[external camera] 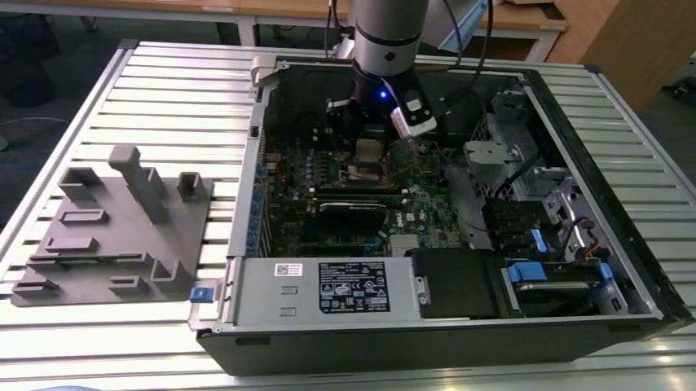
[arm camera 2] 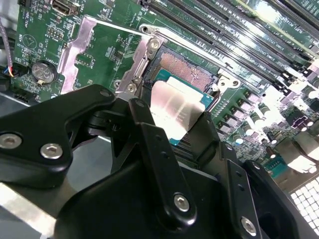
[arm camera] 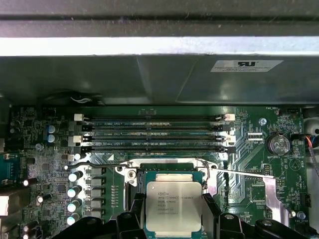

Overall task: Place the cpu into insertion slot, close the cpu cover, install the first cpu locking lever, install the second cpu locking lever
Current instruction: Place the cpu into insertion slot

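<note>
Slatted silver metal table (external camera: 163, 90) carries your open black computer case (external camera: 609, 204), with the green circuit board (arm camera 2: 109, 55) inside. Your black two-finger gripper (arm camera 2: 171, 116) pinches the flat square silvery-tan cpu (arm camera: 173, 199) by opposite edges. It holds the chip just over the square, gold-contact insertion slot (arm camera 2: 182, 67), beside the long black memory slots (arm camera: 154, 133). Part of the contact field shows uncovered, so judge the chip not yet seated. Cover and both levers are left to do; one thin wire lever (arm camera: 239, 173) lies swung out.

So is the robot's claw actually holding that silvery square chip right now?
Yes: in the first wrist view the gripper clamps the cpu between black fingers on two opposite edges.
</note>
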Robot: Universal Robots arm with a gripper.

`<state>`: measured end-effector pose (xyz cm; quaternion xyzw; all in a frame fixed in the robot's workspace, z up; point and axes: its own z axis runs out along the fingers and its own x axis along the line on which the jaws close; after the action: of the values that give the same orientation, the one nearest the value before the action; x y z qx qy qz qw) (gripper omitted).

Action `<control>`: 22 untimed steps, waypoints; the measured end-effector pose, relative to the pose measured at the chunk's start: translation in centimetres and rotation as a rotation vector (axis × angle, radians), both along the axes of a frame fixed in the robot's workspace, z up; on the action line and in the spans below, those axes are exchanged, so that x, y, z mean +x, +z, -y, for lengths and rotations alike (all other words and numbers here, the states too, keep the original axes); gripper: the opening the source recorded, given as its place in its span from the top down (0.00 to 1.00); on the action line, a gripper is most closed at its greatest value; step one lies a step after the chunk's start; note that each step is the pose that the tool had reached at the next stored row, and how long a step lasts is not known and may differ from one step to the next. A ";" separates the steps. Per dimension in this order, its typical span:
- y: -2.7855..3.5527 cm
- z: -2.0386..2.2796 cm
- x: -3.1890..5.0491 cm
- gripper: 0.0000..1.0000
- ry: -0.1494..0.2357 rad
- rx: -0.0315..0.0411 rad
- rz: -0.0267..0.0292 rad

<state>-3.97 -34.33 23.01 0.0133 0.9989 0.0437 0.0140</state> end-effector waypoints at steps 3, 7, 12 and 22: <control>-0.03 0.00 0.00 0.46 -0.038 0.0000 0.0000; -0.08 0.00 0.00 0.46 -0.111 0.0000 0.0000; -0.14 0.00 0.00 0.46 -0.202 0.0000 0.0000; -0.18 0.00 0.00 0.46 -0.383 0.0000 0.0000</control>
<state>-3.97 -34.33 22.83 0.2034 0.9780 0.0402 0.0220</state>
